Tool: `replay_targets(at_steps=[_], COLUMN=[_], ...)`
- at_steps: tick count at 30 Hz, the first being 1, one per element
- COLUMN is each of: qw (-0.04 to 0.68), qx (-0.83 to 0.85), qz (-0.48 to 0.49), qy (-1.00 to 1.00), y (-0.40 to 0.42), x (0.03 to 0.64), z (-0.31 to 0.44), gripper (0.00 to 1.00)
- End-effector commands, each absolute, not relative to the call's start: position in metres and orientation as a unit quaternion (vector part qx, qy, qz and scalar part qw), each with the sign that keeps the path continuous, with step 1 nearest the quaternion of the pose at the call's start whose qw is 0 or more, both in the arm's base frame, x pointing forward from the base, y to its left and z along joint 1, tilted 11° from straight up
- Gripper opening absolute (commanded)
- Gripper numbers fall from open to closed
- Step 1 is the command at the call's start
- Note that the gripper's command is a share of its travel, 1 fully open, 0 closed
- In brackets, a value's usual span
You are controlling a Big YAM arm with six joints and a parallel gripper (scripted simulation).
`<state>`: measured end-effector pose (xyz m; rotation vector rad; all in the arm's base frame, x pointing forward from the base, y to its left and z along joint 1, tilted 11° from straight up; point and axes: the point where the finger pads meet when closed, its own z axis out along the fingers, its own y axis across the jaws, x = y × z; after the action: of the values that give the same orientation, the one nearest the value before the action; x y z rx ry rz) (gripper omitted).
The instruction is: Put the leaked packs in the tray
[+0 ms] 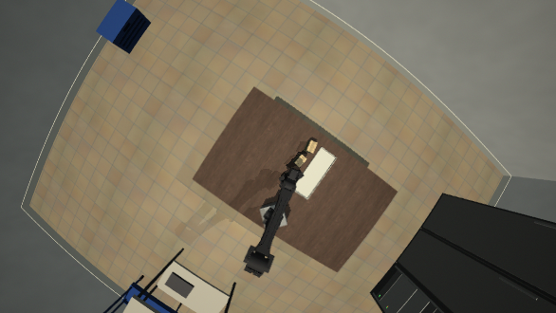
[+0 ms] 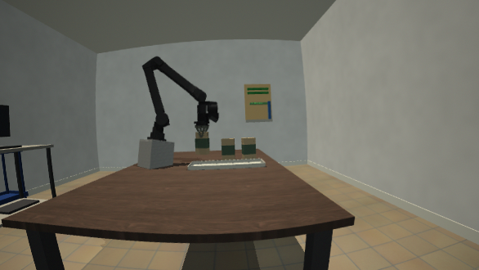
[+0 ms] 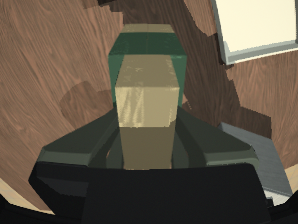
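Three tan coffee packs with green bands are about halfway along the table. My gripper point(image 2: 201, 132) is shut on the top of the left pack point(image 2: 202, 144) and holds it upright, slightly higher than the other two. In the wrist view this pack point(image 3: 148, 90) sits between my fingers, above the wood. The middle pack point(image 2: 228, 146) and the right pack point(image 2: 248, 146) stand upright on the table behind the tray. The flat white tray point(image 2: 226, 164) lies in front of the packs; its corner shows at the upper right of the wrist view point(image 3: 256, 6).
The arm's grey base block point(image 2: 155, 153) stands on the table to the left of the tray. From above, the tray point(image 1: 317, 172) lies to the right of my gripper point(image 1: 298, 161). The table's back edge is well behind the packs.
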<state>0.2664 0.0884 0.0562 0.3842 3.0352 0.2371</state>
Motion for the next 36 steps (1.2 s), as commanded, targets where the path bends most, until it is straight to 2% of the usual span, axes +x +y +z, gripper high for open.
replay_targets(at_steps=[1, 22, 36], qw=[0.071, 0.071, 0.059], qx=[0.124, 0.124, 0.125], qz=[0.091, 0.091, 0.083], qy=[0.985, 0.986, 0.987], y=[0.091, 0.083, 0.003], x=[0.293, 0.294, 0.300], z=[0.087, 0.086, 0.067], gripper=[0.24, 0.24, 0.24])
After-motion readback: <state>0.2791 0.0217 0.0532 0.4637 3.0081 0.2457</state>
